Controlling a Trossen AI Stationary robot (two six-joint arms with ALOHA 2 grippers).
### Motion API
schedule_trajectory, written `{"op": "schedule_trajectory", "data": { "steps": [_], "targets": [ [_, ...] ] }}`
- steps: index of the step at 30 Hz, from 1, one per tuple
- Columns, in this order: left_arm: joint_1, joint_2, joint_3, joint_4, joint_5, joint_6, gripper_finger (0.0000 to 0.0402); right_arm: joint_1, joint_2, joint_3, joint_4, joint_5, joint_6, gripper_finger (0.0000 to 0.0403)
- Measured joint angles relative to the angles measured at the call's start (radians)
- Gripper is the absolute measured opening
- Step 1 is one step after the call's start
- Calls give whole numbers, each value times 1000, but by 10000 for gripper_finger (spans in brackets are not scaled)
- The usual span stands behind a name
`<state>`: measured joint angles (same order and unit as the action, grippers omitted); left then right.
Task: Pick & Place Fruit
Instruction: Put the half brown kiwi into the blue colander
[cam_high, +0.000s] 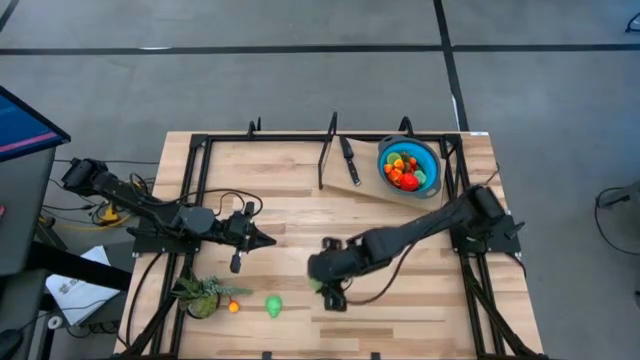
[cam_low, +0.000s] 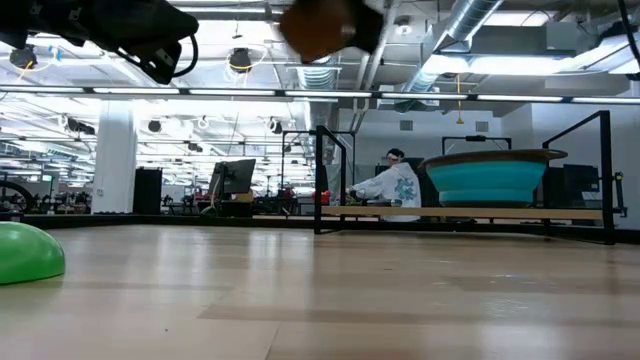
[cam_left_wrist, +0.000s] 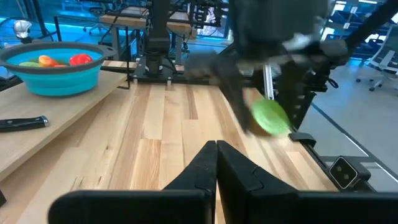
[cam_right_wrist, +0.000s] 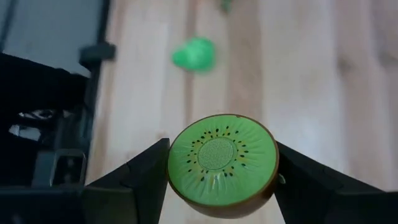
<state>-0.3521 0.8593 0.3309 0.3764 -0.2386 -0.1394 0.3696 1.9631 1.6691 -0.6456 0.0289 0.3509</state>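
Gripping a kiwi half (cam_right_wrist: 222, 165) by its sides, our right gripper (cam_right_wrist: 222, 171) keeps it clear of the table (cam_high: 400, 300). We judge the blue bowl (cam_high: 430, 160) its goal. Our left gripper (cam_high: 262, 239) waits pinched shut.

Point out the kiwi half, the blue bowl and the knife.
kiwi half (cam_right_wrist: 222, 163): right wrist view, middle of its green cut face, between the right gripper's fingers.
blue bowl (cam_high: 430, 168): high view, its rim.
knife (cam_high: 347, 154): high view, its black handle.

The wooden surface (cam_high: 300, 210) carries a leafy plant (cam_high: 203, 293), an orange fruit (cam_high: 234, 307), a green fruit (cam_high: 274, 304) and a raised board (cam_high: 370, 187) bearing a knife (cam_high: 349, 160) and a blue bowl (cam_high: 431, 183).
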Motion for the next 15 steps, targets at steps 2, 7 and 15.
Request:
{"op": "schedule_trajectory", "data": {
  "steps": [2,7,15],
  "targets": [
    [0,0,0,0,0,0,1,-12,-43,0,-98,4,16,229],
    [0,0,0,-1,0,1,1,-51,-147,0,-317,69,44,229],
    [0,0,0,-2,0,2,1,-181,-262,0,-602,165,-9,229]
  ]
}}
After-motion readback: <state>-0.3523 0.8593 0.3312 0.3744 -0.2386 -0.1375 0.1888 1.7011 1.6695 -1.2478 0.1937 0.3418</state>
